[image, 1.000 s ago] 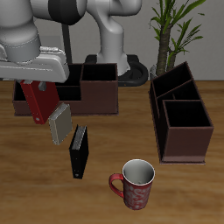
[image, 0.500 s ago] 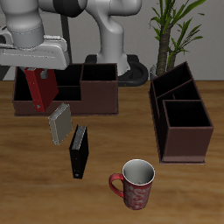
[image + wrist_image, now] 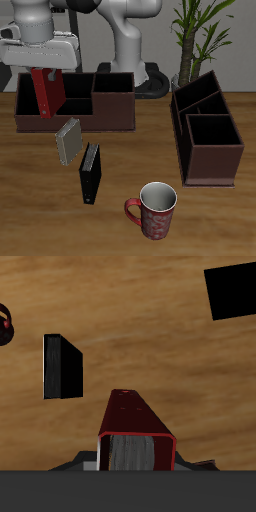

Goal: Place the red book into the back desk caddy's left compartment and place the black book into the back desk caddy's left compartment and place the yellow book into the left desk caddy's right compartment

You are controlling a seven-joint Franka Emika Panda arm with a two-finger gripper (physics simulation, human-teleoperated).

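Note:
My gripper is shut on the top of the red book, which hangs nearly upright in front of one end of the back desk caddy, its lower edge level with the caddy's front wall. The wrist view looks down along the red book held in the gripper. The yellow book lies flat on the table just in front of that caddy. The black book lies beside it, nearer the front edge. The left desk caddy stands end-on at the far side of the table.
A red patterned mug stands near the front edge, between the books and the end-on caddy. A potted plant rises at the back beside the robot's base. Two dark flat shapes, one of them, lie on the wood in the wrist view.
The gripper has lifted the red book and carried it back toward the back desk caddy. The book has swung from tilted to nearly upright. The other books have not moved.

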